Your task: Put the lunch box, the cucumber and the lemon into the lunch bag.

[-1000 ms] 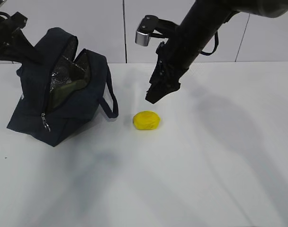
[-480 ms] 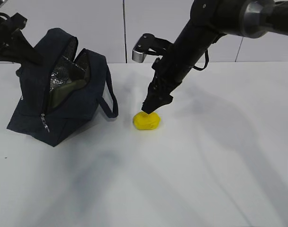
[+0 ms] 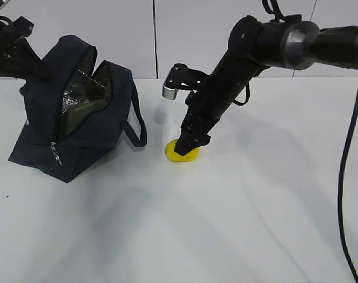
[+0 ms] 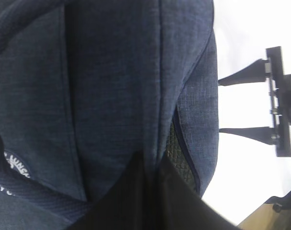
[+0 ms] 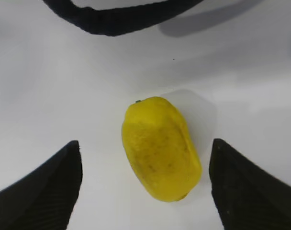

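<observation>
The dark navy lunch bag [image 3: 79, 138] stands at the left with its top open, showing silver lining and a dull green shape I cannot identify. My left gripper [image 3: 17, 56] is shut on the bag's top edge; the left wrist view is filled with the bag's fabric [image 4: 112, 86]. The yellow lemon [image 3: 174, 153] lies on the table right of the bag. My right gripper [image 3: 188, 144] is open and down around the lemon [image 5: 160, 148], one finger on each side [image 5: 144, 143], not touching it. The lunch box and cucumber are not in view on the table.
The bag's loop handle [image 3: 138, 121] hangs toward the lemon and shows at the top of the right wrist view [image 5: 112, 19]. White panels stand beyond the bag. The white table [image 3: 255, 224] stretches to the right and front.
My right gripper has come down and slightly left from above the lemon until its open fingers straddle it. The left gripper and the bag have not moved.
</observation>
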